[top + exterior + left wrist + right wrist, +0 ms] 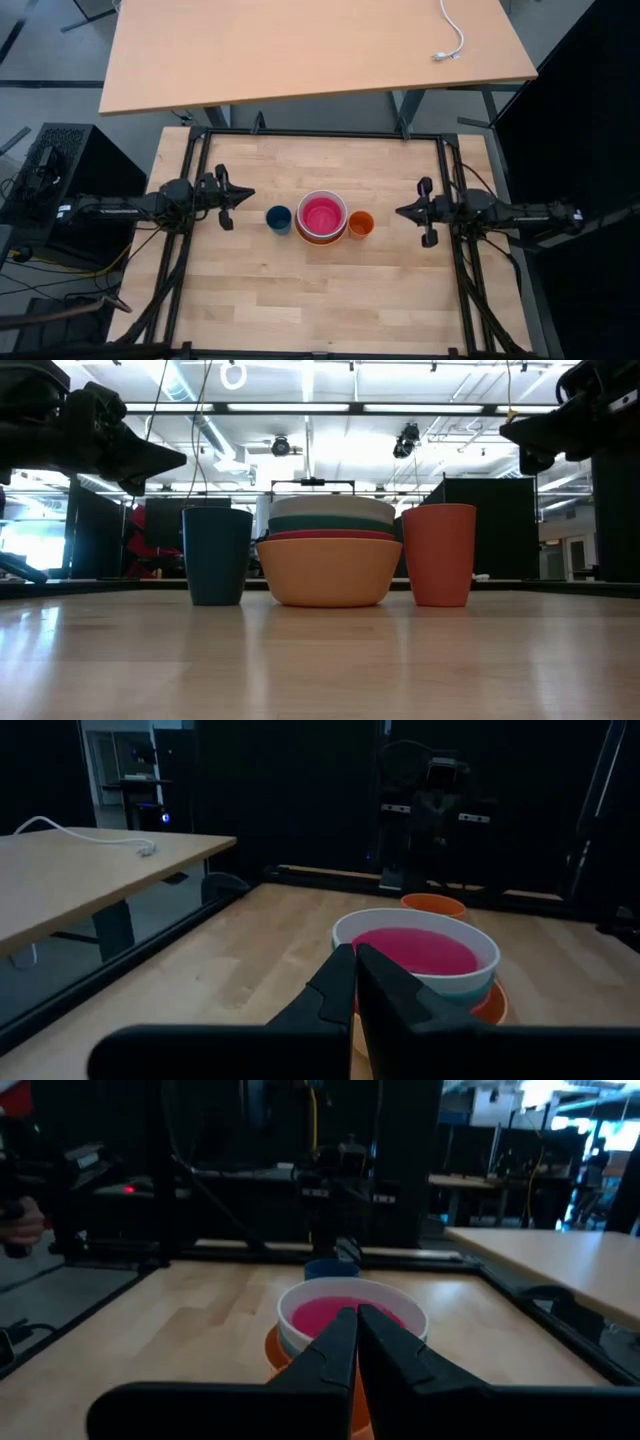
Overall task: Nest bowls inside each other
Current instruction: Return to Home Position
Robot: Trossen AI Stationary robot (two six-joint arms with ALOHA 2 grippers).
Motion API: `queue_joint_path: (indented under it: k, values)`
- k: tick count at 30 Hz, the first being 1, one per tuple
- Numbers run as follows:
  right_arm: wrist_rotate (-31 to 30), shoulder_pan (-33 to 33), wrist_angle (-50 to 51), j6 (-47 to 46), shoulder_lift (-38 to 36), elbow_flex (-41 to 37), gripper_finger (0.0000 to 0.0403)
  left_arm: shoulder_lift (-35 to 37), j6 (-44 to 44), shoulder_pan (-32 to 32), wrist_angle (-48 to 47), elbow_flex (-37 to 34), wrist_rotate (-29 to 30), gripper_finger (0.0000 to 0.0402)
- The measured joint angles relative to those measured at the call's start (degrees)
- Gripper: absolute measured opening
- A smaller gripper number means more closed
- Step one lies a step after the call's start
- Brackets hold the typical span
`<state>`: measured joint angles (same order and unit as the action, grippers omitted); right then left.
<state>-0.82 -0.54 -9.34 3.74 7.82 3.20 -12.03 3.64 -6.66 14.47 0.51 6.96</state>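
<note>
Five bowls sit nested as one stack (322, 217) on the table (300, 300), yellow-orange outermost and magenta innermost. They are midway between the two sets of jaws and well apart from either. The left gripper (243, 195) hangs above the wood, its jaws clenched on nothing. The blue cup (279, 218) stands ahead of its tips, between them and the stack. The right gripper (403, 212) faces it from the other side, also pinched closed and empty, with the orange cup (361, 224) ahead of its tips, just beside the stack. To my eye the nesting is finished. Going home well means drawing each arm straight back with tips high and closed, so neither cup gets clipped. No brand, label or writing is readable on anything.
</note>
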Motion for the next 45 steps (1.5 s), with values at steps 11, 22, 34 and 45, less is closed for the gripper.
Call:
queue_joint_path:
  k: [11, 22, 34, 45]
  values:
    - [0.57, 0.00, 2.28, 1.03, -5.10, 0.20, 0.0000, 0.05, -1.98, 0.00, 3.53, -0.03, -2.31, 0.0001]
    - [0.92, 0.00, 3.88, 1.17, -7.68, 0.33, 0.0000, 0.09, -4.74, 0.00, 6.11, -0.04, -4.23, 0.0002]
    - [0.77, 0.00, 3.65, 0.98, -7.48, 0.33, 0.0000, 0.09, -4.86, 0.00, 5.84, -0.07, -4.06, 0.0004]
    - [0.71, 0.00, 3.59, 1.01, -7.47, 0.33, 0.0000, 0.09, -4.87, 0.00, 5.79, -0.08, -4.05, 0.0004]
